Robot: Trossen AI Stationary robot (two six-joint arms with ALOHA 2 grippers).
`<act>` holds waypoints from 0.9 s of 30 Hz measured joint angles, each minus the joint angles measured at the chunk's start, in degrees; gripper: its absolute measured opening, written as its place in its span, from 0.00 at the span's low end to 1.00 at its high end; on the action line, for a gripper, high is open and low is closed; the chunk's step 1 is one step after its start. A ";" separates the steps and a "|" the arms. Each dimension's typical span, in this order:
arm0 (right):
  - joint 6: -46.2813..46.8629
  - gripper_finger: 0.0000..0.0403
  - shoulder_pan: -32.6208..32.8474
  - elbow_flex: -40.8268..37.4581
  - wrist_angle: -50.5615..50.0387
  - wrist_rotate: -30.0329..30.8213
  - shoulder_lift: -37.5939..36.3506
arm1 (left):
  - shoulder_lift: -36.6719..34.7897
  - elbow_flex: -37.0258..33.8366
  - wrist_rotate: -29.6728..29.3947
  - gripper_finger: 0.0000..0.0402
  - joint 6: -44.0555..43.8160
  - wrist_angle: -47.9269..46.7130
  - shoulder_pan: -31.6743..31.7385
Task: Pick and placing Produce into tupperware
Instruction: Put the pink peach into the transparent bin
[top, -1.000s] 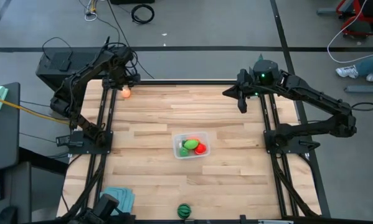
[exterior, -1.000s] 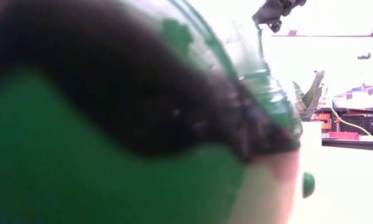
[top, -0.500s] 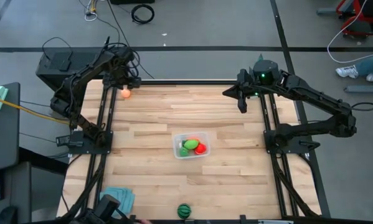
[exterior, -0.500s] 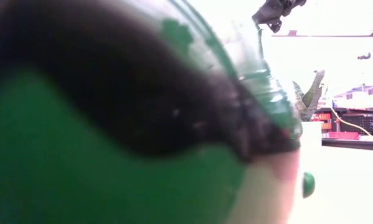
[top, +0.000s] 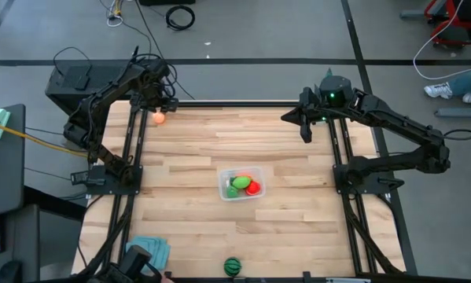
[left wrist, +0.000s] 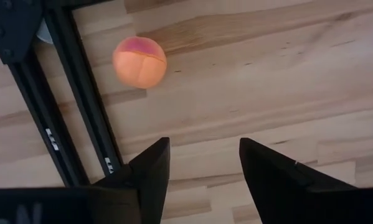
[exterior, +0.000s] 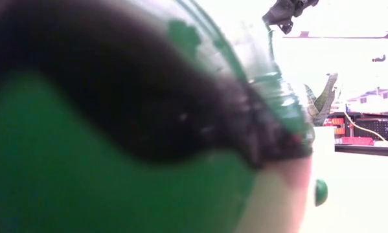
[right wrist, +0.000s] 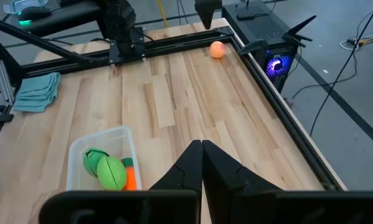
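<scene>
The left tool (left wrist: 198, 177), fingers spread above the peach ball (left wrist: 139, 61), could nudge it rolling off the bench (left wrist: 267, 81) edge.

bench (top: 298, 228) is pale matt wood planks with visible grain, tupperware (right wrist: 99, 142) is clear glossy plastic, peach ball (left wrist: 139, 61) looks smooth matt, cloth (right wrist: 37, 91) soft folded fabric

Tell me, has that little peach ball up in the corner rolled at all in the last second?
No. In the high view the peach ball sits at the same spot beside the black rail, under the left claw.
</scene>
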 joint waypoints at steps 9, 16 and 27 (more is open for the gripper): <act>0.00 0.03 0.01 0.00 0.00 0.00 0.00 | 0.16 0.00 0.44 0.81 -0.85 3.77 0.17; 0.00 0.03 0.01 0.00 0.00 0.00 0.00 | 3.91 0.02 0.73 0.98 -1.99 7.80 0.92; 0.00 0.03 0.01 0.00 0.00 0.00 0.00 | 10.60 0.00 -0.46 0.95 -1.98 8.39 2.74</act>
